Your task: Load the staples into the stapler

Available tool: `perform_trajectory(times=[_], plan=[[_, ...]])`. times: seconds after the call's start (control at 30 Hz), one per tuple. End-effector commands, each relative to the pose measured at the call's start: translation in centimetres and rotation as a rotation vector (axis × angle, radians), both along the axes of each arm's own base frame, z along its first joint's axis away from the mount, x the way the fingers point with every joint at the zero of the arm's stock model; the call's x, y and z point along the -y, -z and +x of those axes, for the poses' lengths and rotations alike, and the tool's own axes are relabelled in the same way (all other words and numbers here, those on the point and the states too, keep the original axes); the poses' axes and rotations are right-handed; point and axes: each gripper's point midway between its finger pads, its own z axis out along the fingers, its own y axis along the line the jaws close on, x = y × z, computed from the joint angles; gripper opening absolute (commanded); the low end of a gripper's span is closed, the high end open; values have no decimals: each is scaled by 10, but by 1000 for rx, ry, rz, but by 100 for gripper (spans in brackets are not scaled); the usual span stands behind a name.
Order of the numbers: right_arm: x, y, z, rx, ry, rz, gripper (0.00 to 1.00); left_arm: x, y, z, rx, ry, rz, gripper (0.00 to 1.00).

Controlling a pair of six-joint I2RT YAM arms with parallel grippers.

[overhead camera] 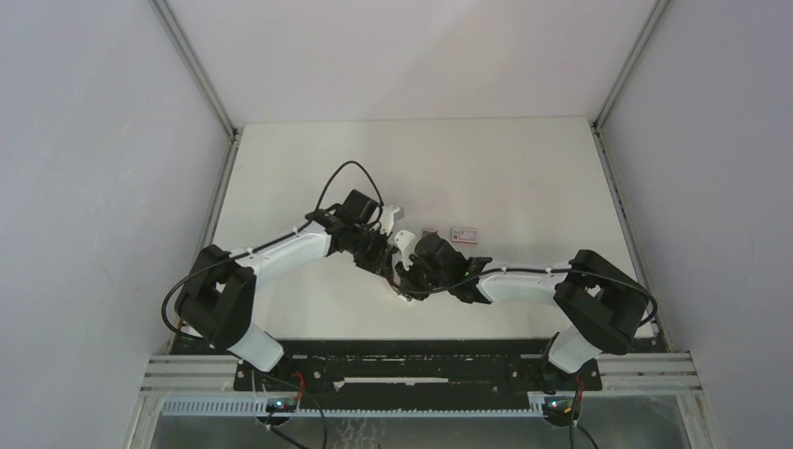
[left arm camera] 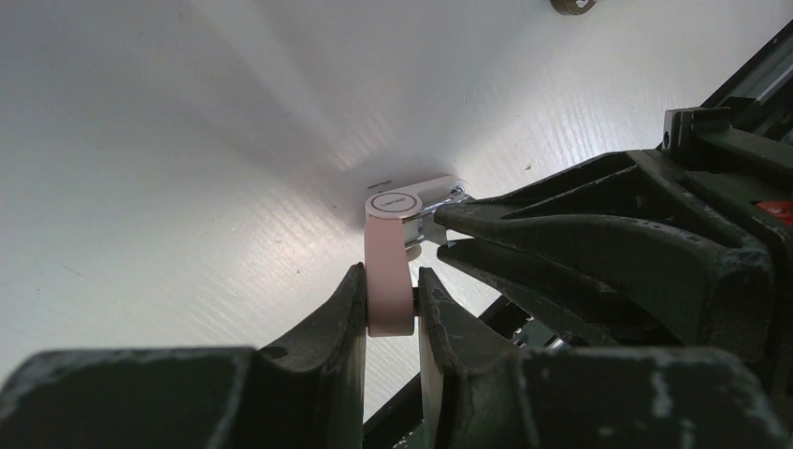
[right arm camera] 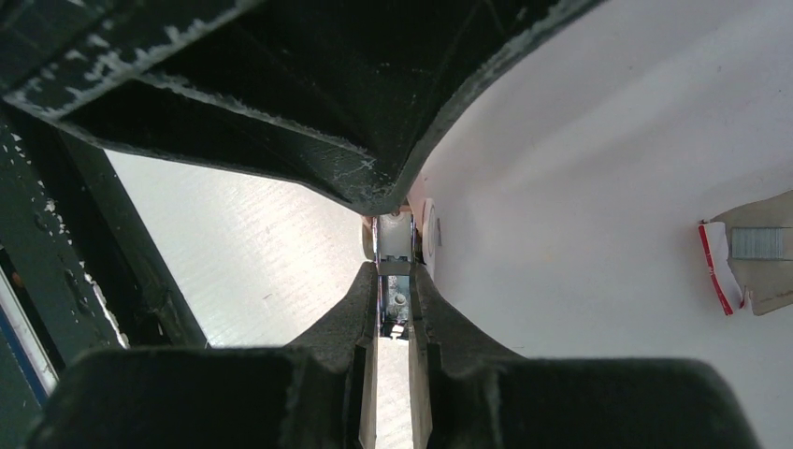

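Our left gripper (left arm camera: pixel 390 285) is clamped on the pink stapler (left arm camera: pixel 391 208), right gripper (right arm camera: pixel 394 281) pinched nearly shut on its metal channel (right arm camera: pixel 394 238), so we'd slide that out slow and straight, staples (right arm camera: pixel 753 243) lying on the surface (right arm camera: pixel 580 187) just right.

stapler (left arm camera: pixel 388 285): pale pink, white cap | staples (right arm camera: pixel 756 243): silver-grey | box (right arm camera: pixel 716 269): white, red print | table (left arm camera: pixel 187 187): white
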Motion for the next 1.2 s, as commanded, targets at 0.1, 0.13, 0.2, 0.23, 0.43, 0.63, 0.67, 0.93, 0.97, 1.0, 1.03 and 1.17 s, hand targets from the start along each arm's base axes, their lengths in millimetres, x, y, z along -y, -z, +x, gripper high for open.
perform_trajectory(times=[0.1,0.13,0.2,0.23,0.43,0.63,0.67,0.93,0.97,1.0,1.03,1.17], plan=[[1,-5,11,24,-3,-20,4,2,-3,-1,12,33,-26,0],[2,-6,11,28,-2,-23,4,2,-3,-1,12,32,-24,0],[4,-4,11,33,5,-36,4,2,-3,0,12,30,-23,0],[4,-4,11,37,10,-42,4,2,-3,0,11,29,-20,0],[5,-2,4,42,20,-43,4,0,-1,1,11,20,-4,0],[4,-26,-8,21,26,59,3,3,-11,2,51,38,-46,0],[2,-35,-10,24,19,91,4,4,-14,2,59,44,-57,0],[6,-77,-9,87,45,182,4,11,-30,-1,117,93,-121,0],[7,-77,-10,90,45,178,4,12,-32,-1,124,99,-127,0],[7,-76,-10,94,47,173,4,13,-33,-1,130,103,-133,0],[7,-74,-10,94,49,166,4,13,-34,-2,133,107,-136,0],[4,-56,-14,82,49,115,4,13,-35,-2,142,112,-136,0]])
